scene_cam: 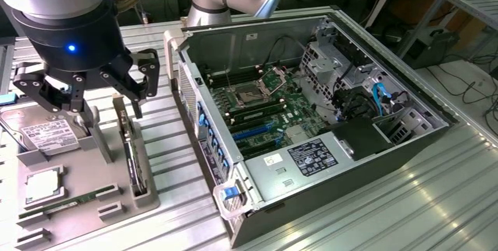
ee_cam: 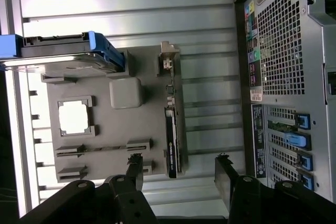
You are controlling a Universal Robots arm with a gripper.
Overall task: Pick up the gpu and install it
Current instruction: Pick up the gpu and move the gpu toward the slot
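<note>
- Gripper (scene_cam: 105, 104): jaws spread wide, holding nothing, poised above the gpu (scene_cam: 134, 157) and clear of it.
- The gpu stands on edge in the grey fixture tray (ee_cam: 105, 129), just beside the open computer case (scene_cam: 233, 38).
- Step in hand: approach for pick-up.
- The grasp calls for jaws square across the card's thin upper edge.

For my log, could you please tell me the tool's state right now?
The tool is open, holding nothing, above the gpu in its tray.

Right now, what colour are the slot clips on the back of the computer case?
Blue; the slot clips show best in the wrist view.
</note>
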